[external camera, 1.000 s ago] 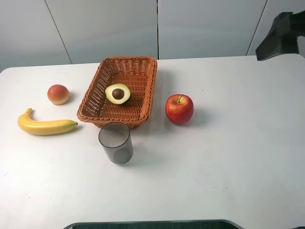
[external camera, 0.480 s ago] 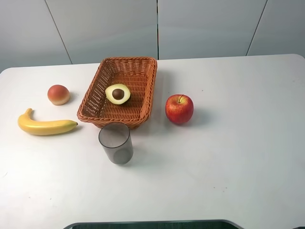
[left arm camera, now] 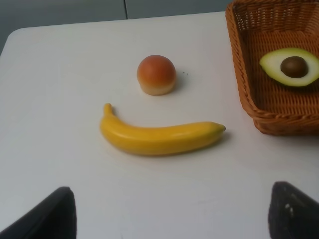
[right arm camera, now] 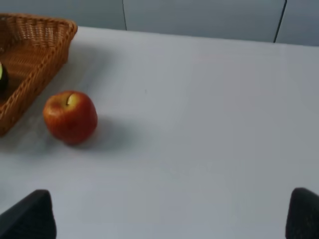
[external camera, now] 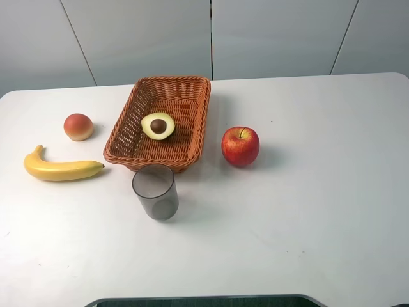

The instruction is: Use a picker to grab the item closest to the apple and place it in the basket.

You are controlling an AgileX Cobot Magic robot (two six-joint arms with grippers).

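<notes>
A white table (external camera: 307, 211) seen from above, no arms in that view. From left to right: a yellow banana (external camera: 61, 169) at about nine o'clock, a peach (external camera: 78, 126) just above it, a wicker basket (external camera: 192, 99) near centre holding an avocado half (external camera: 158, 125), a grey cup (external camera: 155, 191) just at the basket's six o'clock, and a red apple (external camera: 240, 145) at the basket's three o'clock. The avocado, likely the item nearest the apple, lies inside the basket. In the wrist views the left gripper (left arm camera: 169, 214) and right gripper (right arm camera: 172, 214) each show fingertips spread wide, holding nothing. One risk: a low arm sweep could topple the cup or roll the apple.
</notes>
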